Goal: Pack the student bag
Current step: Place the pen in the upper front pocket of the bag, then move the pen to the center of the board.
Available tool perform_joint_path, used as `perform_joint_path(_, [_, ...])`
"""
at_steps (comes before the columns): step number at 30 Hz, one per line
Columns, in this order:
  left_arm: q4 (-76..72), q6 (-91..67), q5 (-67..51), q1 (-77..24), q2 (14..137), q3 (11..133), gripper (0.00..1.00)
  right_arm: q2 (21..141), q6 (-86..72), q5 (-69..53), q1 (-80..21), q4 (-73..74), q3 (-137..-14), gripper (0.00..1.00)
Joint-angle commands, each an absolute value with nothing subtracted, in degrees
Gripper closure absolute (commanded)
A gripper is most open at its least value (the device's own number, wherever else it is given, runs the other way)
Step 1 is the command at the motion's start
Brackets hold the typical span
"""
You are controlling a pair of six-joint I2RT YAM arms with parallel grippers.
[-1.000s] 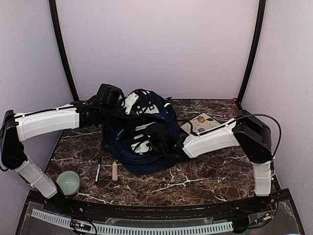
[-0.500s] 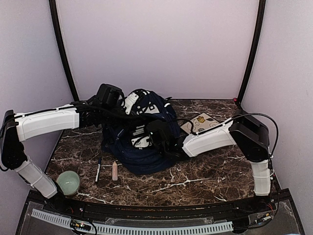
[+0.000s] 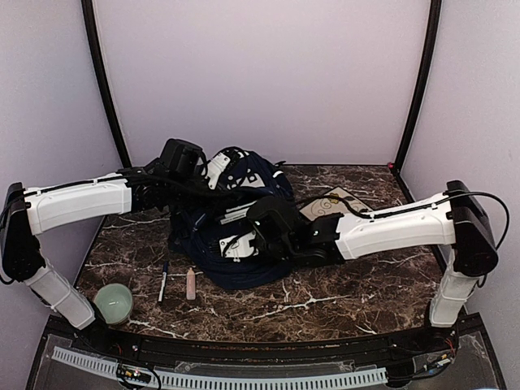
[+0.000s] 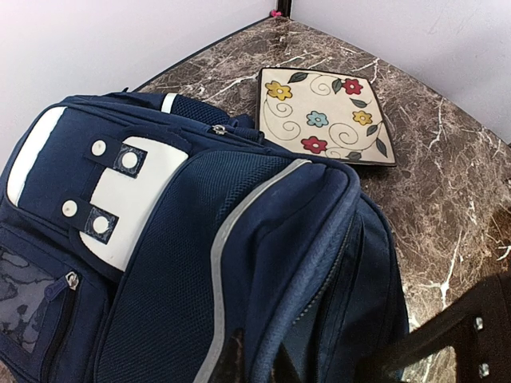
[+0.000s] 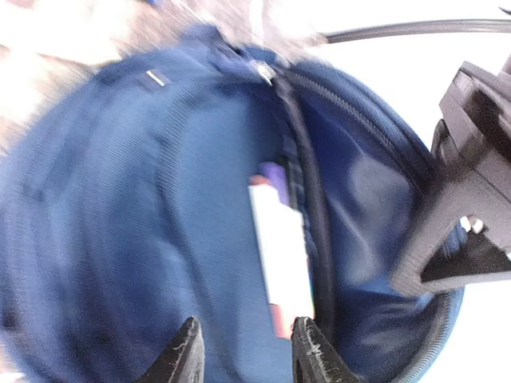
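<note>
The right gripper [image 5: 246,351] gapes empty over a white tube [image 5: 279,255] inside the bag [image 3: 262,177]. The left gripper [image 3: 191,166] is clenched at the bag's top.

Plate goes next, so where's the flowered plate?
Top view: the flowered plate lies on the table right of the student bag, just behind the right arm.
</note>
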State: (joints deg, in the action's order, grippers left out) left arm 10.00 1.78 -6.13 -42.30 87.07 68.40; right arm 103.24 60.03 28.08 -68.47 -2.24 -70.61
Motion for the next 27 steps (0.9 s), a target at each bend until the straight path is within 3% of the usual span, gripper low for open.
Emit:
perform_joint_path(1, [6.8,2.0,-6.6,-42.5,82.6,68.3,0.99,100.9,40.4,10.4,-68.8,20.2,-77.7,0.61])
perform_joint_path(8, [7.2,2.1,-6.8,-42.4,82.9,68.6,0.99,102.7,29.1,-7.1,-69.5,23.3,-81.2,0.69])
perform_joint_path(14, [8.1,2.0,-7.1,-42.4,83.6,69.5,0.99,111.8,25.9,-4.5,-73.6,18.9,-85.3,0.75])
perform_joint_path(21, [9.5,1.5,-7.7,-42.4,82.1,69.8,0.99,126.8,16.9,3.7,-77.2,18.2,-100.1,0.79])
perform_joint_path(24, [10.0,1.4,-7.5,-42.4,81.4,69.6,0.99,131.3,14.1,4.1,-77.3,18.0,-104.6,0.77])
perform_joint_path(27, [10.0,1.1,-8.0,-42.4,80.8,69.2,0.99,133.8,11.4,5.6,-77.3,17.2,-106.5,0.67])
